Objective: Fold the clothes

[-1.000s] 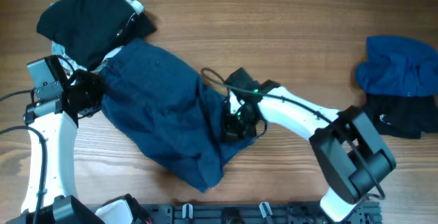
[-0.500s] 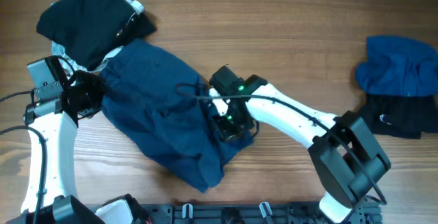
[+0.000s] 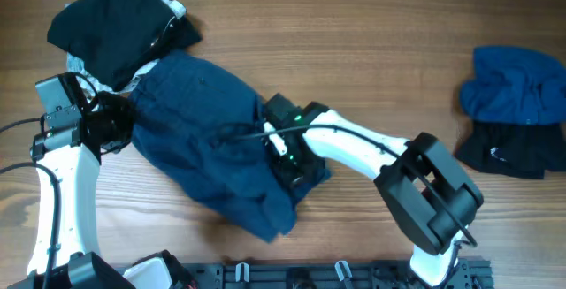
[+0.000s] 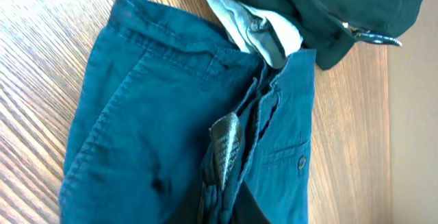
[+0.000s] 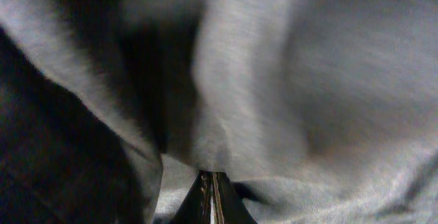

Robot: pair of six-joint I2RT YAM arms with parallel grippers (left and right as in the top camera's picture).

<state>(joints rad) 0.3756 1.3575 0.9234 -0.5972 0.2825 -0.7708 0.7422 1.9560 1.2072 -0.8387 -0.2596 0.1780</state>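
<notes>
- While both arms have hold of them, the blue trousers [image 3: 208, 139] lie crumpled across the left-centre of the worktop [image 3: 380, 33], with the waistband toward the left and the rest bunched toward the near edge.
- At the waistband end, the left gripper [image 3: 113, 123] has its jaws pinched narrow on a gathered ridge of cloth beside the fly. This hold seems meant to anchor that end while the other is carried over.
- The right gripper [image 3: 290, 163] sits low on the trousers' right edge. In its wrist view the jaws are closed to a slit with cloth pressed all round them. I judge they grip a fold of the trousers, placed to move it.
- Just beyond the waistband and touching it is a black garment [image 3: 115, 19], with something pale beneath it.
- Well apart at the far right lie a bright blue garment [image 3: 517, 77] and a dark garment [image 3: 508, 152], presumably waiting their turn.
</notes>
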